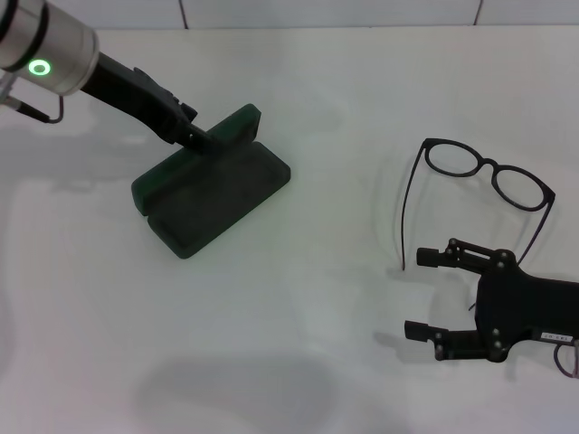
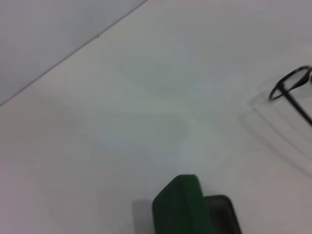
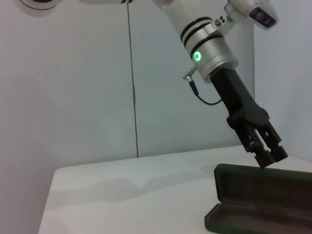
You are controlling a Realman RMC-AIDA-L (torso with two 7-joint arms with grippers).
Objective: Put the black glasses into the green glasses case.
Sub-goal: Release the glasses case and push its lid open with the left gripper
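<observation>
The left gripper point(image 1: 201, 137) sits at the top edge of the raised lid of the case point(image 1: 213, 192), its fingers drawn close together at the rim; whether they pinch the lid or only touch it cannot be determined. In the right wrist view the same gripper point(image 3: 268, 155) meets the lid's upper edge, with the lid standing nearly upright over the base point(image 3: 258, 219). The case lies open on the white table point(image 1: 298, 344), left of centre in the head view, dark lining facing up. Bare table surrounds it on all sides, with the widest free area toward the robot and toward the right. The right gripper point(image 1: 421, 294) hovers low at the near right, fingers spread wide and holding nothing; its arm is cut off by the frame edge. The glasses point(image 1: 488, 176) lie on the table just beyond this gripper, well apart from the case, lenses away from the robot and temples unfolded; the right temple runs behind the gripper body and is partly hidden. The left wrist view shows only the lid's edge point(image 2: 180, 207) and a corner of the base, plus one lens point(image 2: 292, 83) at the picture's edge; the left fingers do not appear there. The right wrist view does not show the glasses.
</observation>
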